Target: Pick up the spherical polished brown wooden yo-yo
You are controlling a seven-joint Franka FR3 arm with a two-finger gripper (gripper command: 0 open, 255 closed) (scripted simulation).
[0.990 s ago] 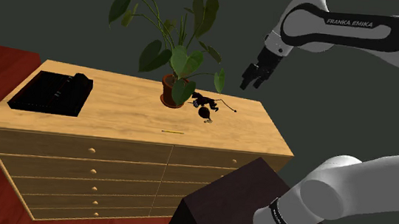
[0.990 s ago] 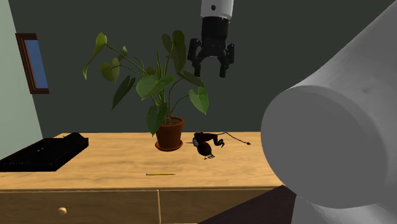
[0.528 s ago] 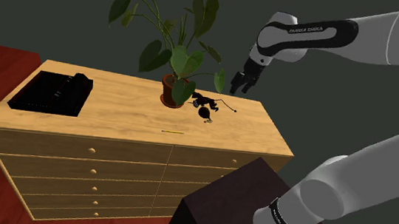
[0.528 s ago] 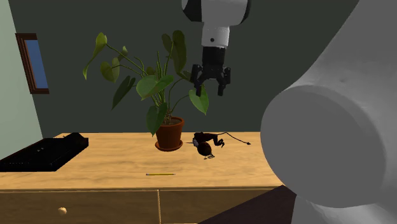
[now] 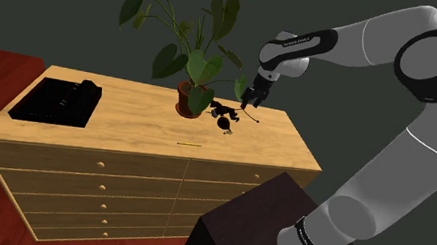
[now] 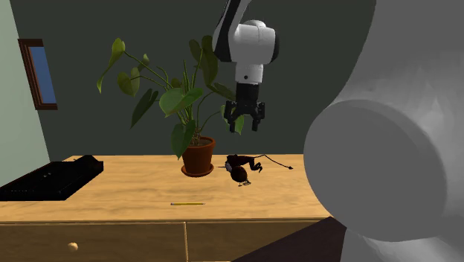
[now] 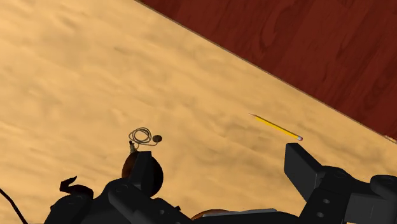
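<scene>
The fingers [image 7: 303, 167] stand wide apart, gripping nothing, above the brown yo-yo [image 6: 239, 175], which lies on the tabletop [image 6: 134, 190] beside a plant pot [image 6: 198, 157], a pencil [image 7: 275, 127] near it.

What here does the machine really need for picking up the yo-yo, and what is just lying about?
For the job:
- yo-yo
- tool, open, in the air over it

Just lying about:
- plant in its pot
- black toy with a tail, beside the yo-yo
- pencil
- black box
- dresser that they all rest on
</scene>
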